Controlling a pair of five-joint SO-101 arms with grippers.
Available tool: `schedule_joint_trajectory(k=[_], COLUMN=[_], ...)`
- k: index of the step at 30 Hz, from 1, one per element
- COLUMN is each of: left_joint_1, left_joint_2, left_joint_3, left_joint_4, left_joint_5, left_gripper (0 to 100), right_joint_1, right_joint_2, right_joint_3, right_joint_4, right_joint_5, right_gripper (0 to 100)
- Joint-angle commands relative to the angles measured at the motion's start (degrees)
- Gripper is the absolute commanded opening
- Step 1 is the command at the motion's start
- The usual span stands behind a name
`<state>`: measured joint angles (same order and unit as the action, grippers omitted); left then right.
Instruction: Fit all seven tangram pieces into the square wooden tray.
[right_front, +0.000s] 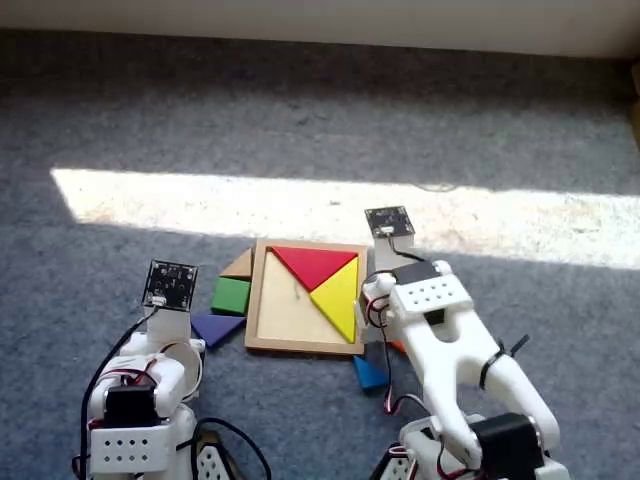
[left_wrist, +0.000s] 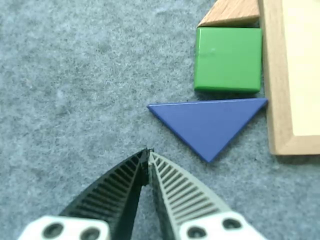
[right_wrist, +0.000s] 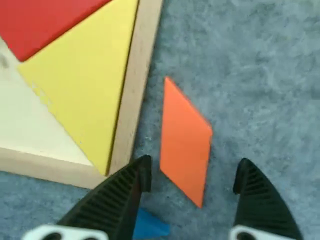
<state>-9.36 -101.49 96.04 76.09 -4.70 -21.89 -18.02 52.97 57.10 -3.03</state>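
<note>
Grey carpet (right_front: 120, 110), crossed by a broad band of sunlight (right_front: 250, 205), serves as the work surface for two robot arms. Between them lies the square wooden tray (right_front: 300, 347). Two of the tangram pieces are seated inside it: a large red triangle (right_front: 312, 265) along the far edge and a large yellow triangle (right_front: 340, 295) against the right edge, the two meeting along one side, with the remainder of the tray floor bare. Off the tray's left rim a plain wooden triangle (left_wrist: 232, 14), a green square (left_wrist: 228, 59) and a dark blue triangle (left_wrist: 210, 127) sit in a row on the carpet, close against the rim. The left gripper (left_wrist: 149, 156) hangs just short of the dark blue triangle, its jaws clenched together on nothing. On the other side, the right gripper (right_wrist: 195, 172) hangs with its jaws spread wide to either side of an orange parallelogram (right_wrist: 185, 145), which lies flat on the carpet just beside the tray's right rim, neither finger touching it. A small blue triangle (right_front: 370, 373) rests near the tray's near right corner.
</note>
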Motion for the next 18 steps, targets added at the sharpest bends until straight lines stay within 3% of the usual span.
schedule_joint_trajectory(k=[1,5,12,18], left_joint_1=[-0.7,-0.7,-0.7,-0.7], left_joint_2=[-2.6,-2.6,-2.6,-2.6], left_joint_3=[1.2,1.2,1.2,1.2], left_joint_4=[0.4,0.4,0.4,0.4], left_joint_5=[-0.4,-0.4,-0.4,-0.4], left_gripper=[1,1,1,1], right_joint_1=[0.7,0.7,1.0,1.1], right_joint_2=[4.1,6.5,6.5,3.6], right_joint_3=[-4.8,-5.3,-5.4,-5.4], right_joint_4=[-0.6,-0.6,-0.7,-0.4], right_joint_5=[-0.3,-0.4,-0.3,-0.2], right_gripper=[26.4,24.7,4.4,1.2])
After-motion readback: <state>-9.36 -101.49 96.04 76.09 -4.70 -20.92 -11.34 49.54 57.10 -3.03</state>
